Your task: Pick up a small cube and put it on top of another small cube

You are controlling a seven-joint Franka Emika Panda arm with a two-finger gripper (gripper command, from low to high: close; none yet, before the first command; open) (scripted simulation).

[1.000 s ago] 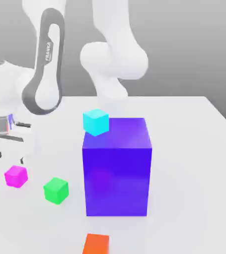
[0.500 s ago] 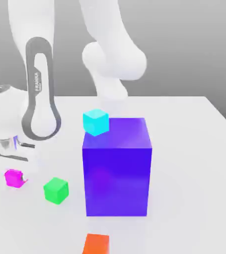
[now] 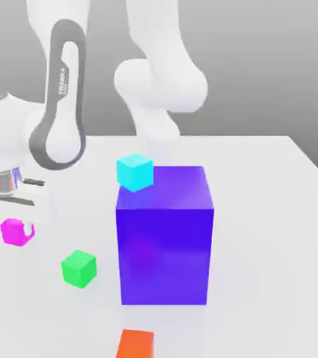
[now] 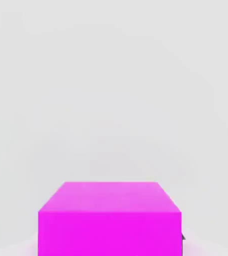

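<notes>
My gripper (image 3: 17, 228) hangs at the exterior view's left, shut on the small magenta cube (image 3: 11, 231), which it holds a little above the white table (image 3: 273, 231). One white finger (image 3: 31, 226) shows against the cube's side. In the hand view the magenta cube (image 4: 109, 217) sits close under the camera. A small green cube (image 3: 78, 268) lies on the table below and to the right of the held cube. A small cyan cube (image 3: 135, 172) shows at the upper left corner of the big blue-purple block (image 3: 164, 234); whether it touches the block I cannot tell.
A small orange cube (image 3: 135, 344) lies at the near edge of the exterior view, in front of the big block. The arm's white links rise behind the block at the back of the table.
The gripper came down over the magenta cube, shut on it, and has now lifted it off the table and slightly toward the exterior view's left. The other cubes have not moved.
</notes>
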